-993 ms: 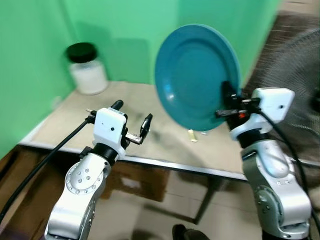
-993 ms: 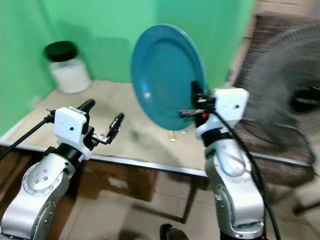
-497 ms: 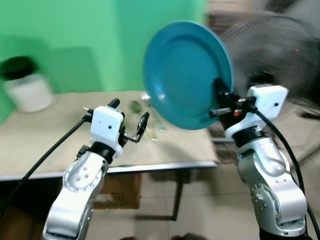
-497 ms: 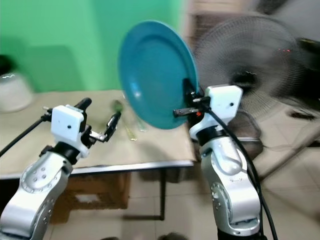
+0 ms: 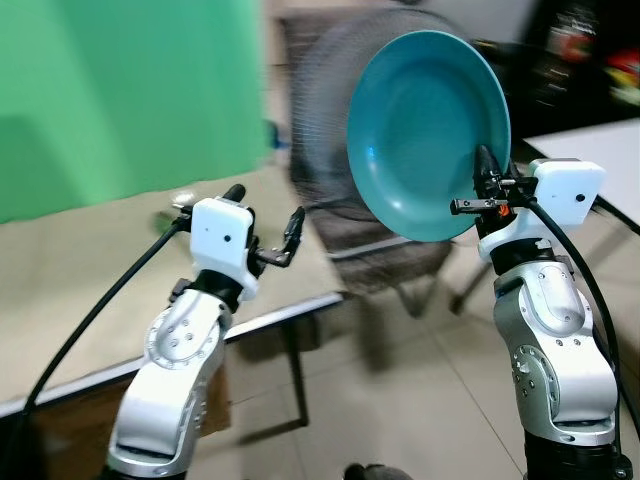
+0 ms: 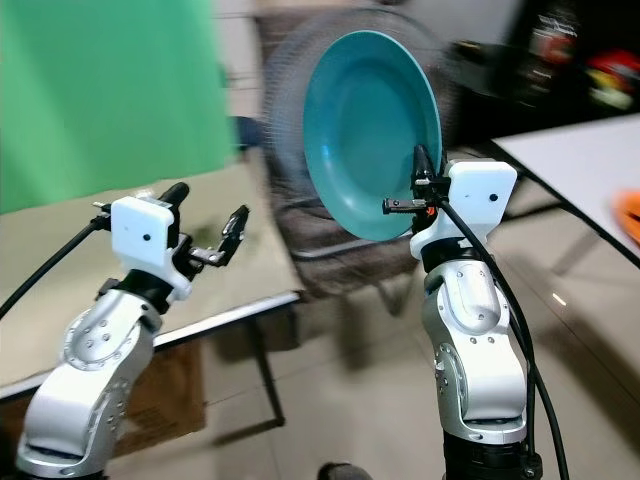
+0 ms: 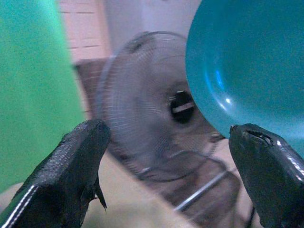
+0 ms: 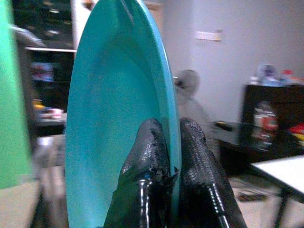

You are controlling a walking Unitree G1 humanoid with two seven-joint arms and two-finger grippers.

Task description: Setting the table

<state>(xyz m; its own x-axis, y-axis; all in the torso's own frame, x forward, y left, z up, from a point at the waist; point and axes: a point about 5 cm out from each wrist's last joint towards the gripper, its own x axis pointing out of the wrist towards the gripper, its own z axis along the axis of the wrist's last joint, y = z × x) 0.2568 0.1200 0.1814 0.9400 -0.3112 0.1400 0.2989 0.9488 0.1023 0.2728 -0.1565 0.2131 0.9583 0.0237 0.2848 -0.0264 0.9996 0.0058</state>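
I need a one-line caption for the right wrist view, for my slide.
Right gripper pinches the rim of an upright teal plate, one finger on each face.

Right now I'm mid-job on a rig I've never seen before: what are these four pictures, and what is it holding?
It is a walking humanoid robot with two silver arms, each ending in two black fingers. Two pictures come from its head cameras, looking forward and down; the other two come from cameras on each wrist, looking along the fingers. The right gripper is pinching the rim of a teal plate, held upright on edge. The left gripper is open and holds nothing, hovering over a beige table. A standing fan is behind, and a white table lies off to the right.
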